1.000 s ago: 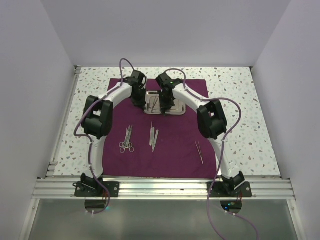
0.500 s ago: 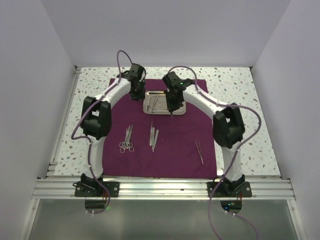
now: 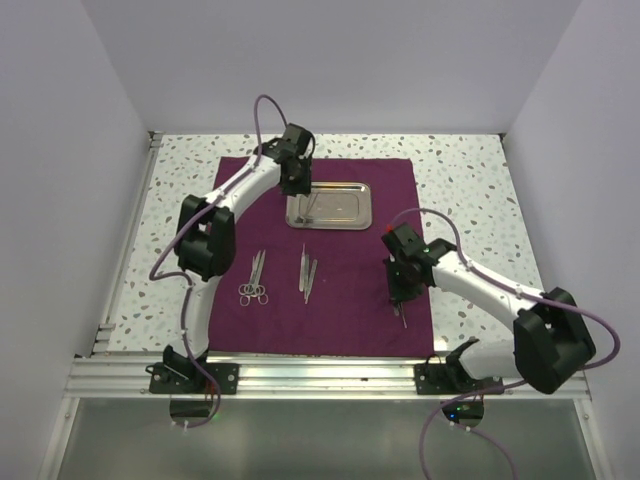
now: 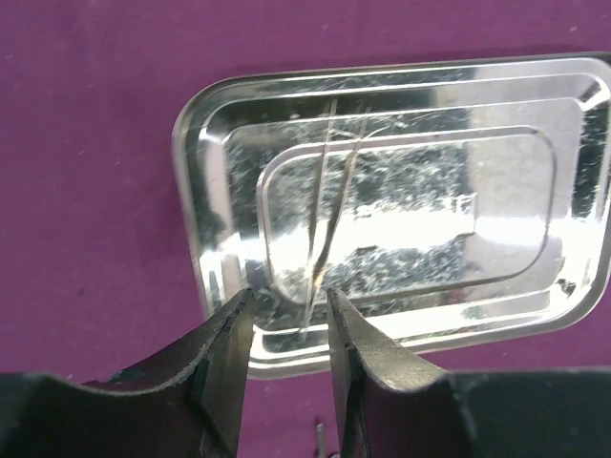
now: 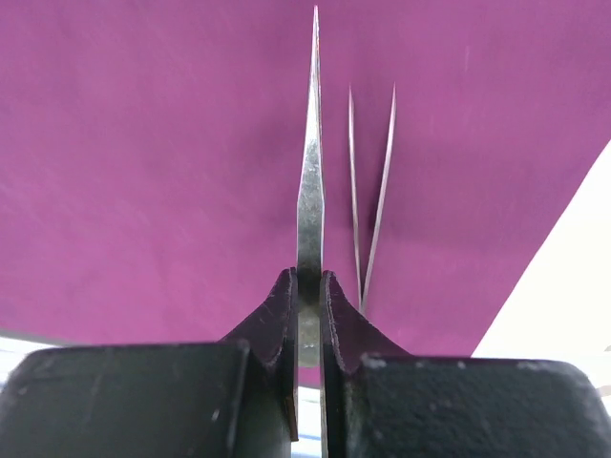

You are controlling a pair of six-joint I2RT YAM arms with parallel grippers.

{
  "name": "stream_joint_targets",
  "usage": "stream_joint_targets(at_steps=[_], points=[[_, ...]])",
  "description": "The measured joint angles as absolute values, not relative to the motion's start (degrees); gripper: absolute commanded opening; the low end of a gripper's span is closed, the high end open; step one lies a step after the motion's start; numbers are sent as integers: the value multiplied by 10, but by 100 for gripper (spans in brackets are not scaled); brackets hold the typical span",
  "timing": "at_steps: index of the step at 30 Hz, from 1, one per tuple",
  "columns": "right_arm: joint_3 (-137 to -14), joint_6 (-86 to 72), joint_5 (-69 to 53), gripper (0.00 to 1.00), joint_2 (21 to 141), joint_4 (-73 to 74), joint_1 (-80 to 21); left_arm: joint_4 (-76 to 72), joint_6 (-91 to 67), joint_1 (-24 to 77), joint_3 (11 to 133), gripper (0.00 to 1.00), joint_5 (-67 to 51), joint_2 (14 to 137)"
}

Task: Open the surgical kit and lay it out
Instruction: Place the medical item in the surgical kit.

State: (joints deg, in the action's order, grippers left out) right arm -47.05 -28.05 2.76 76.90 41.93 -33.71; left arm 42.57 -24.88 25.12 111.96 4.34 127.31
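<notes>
— Left gripper: what is it doing?
— Its jaws are parted and grip nothing. It hangs over the small rectangular shiny steel tray, which sits toward 12 o'clock on the dark purple cloth wrap.
— What would it go for?
— My guess is the thin silver tweezers lying in that tray. In the left wrist view the joined end is at 6 o'clock, just between the fingertips. The legs run away toward 12, a touch toward 1. That long axis follows the line of the fingers, so the jaws would close across the width. A straight drop and a squeeze should do it. The left arm is much the nearer.
— And the right gripper?
— Clenched on a thin, pointed silver instrument, tip toward 12 in its own view. It hovers near the cloth's 4 o'clock edge. A second pair of thin silver tweezers lies on the cloth at its 3 o'clock side, nearly parallel. Whether the held piece touches the cloth, I cannot tell.
</notes>
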Motion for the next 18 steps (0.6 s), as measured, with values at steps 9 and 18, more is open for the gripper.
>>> stream_joint_targets(at_steps=[9,18], points=[[-427,-296,-2,66,718,415,-337,434,-270,264,1187,42,52,1334],[-477,-293,-10,69,685,462,-337,443,-284,292,1180,38,74,1356]])
